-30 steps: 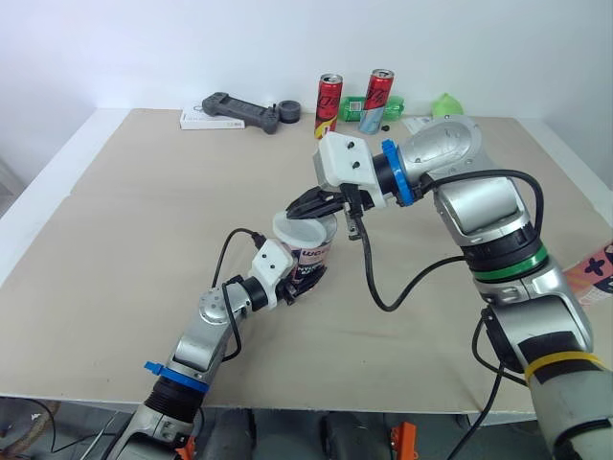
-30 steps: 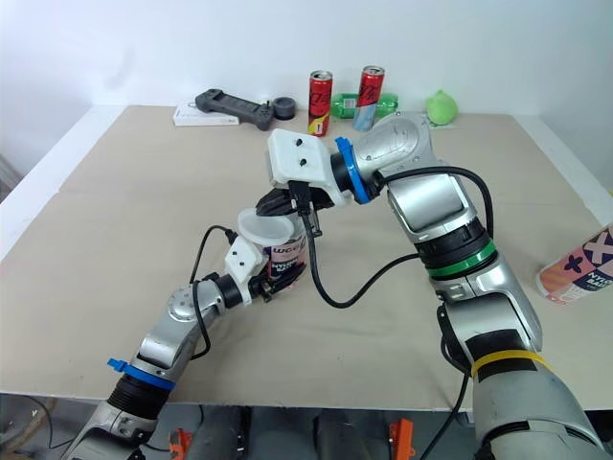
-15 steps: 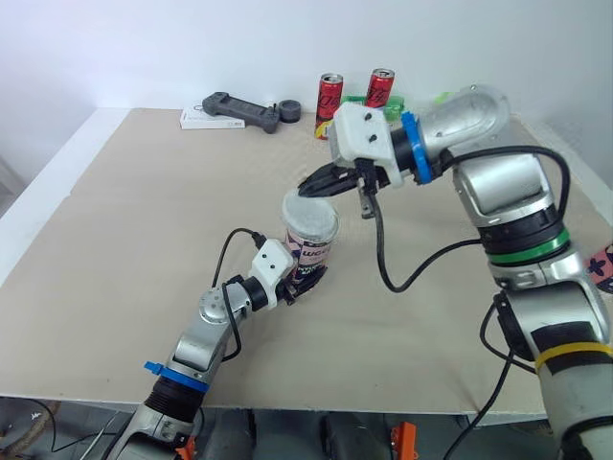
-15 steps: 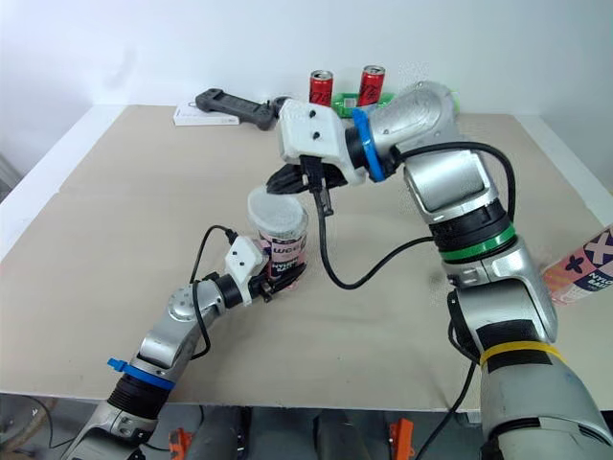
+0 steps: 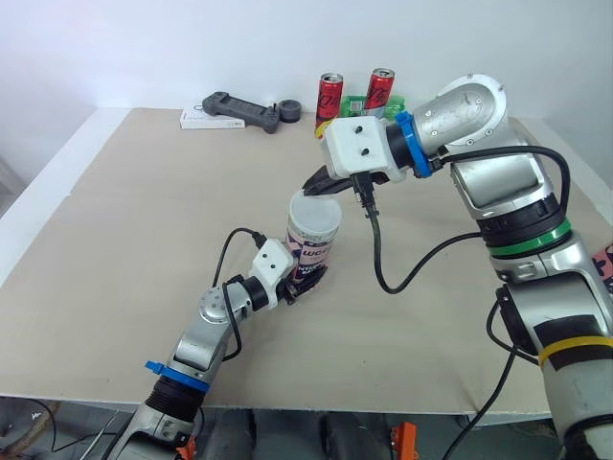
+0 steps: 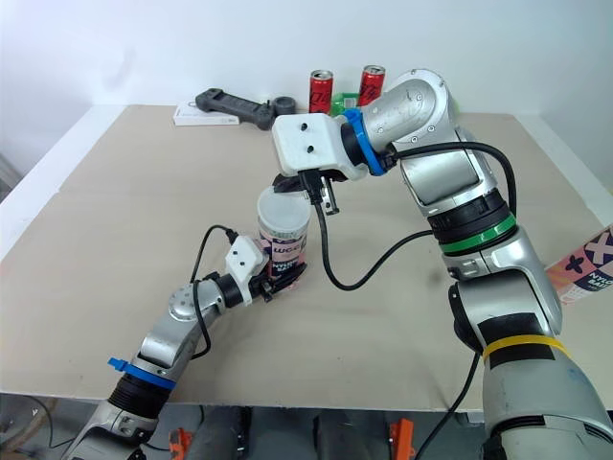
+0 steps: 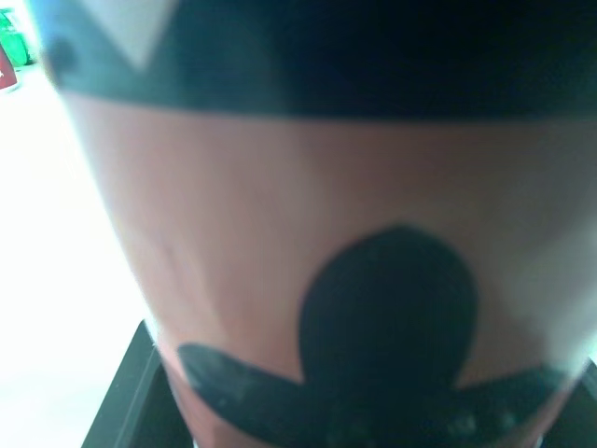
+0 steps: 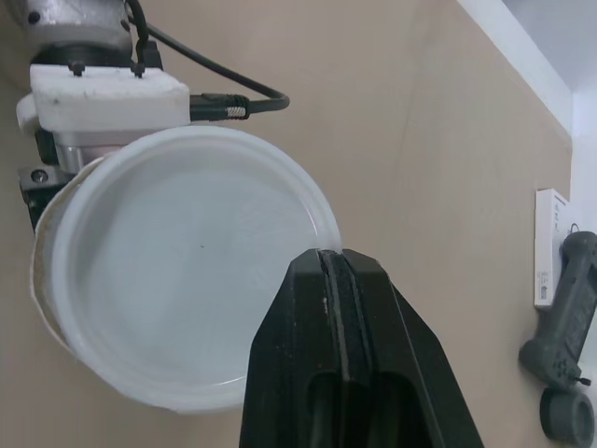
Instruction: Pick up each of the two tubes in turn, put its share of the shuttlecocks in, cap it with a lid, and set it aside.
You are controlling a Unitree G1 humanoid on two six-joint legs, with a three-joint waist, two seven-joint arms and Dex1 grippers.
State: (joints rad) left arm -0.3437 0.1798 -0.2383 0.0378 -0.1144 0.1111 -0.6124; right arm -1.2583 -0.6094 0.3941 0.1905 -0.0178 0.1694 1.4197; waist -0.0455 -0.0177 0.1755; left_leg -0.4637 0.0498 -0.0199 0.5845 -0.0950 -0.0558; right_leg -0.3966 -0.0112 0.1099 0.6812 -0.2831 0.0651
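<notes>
On the tube's (image 5: 312, 251) lid (image 8: 177, 271) rests the closed right gripper (image 8: 327, 259).

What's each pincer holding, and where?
Left pincer clamps the tube low on its side. Right pincer, shut, sits at the lid rim; grip unclear.

The tube (image 5: 312, 244) clamped in the left gripper (image 5: 303, 279) carries white block lettering on a black band. It seems to begin "NY", and the rest cannot be made out. Well to the right of the right gripper (image 8: 333, 259), a second tube (image 6: 586, 276), pink, shows a plus, a cross and white letters starting "NY". The labels on the two red cans (image 5: 329, 103) beyond are unreadable.
</notes>
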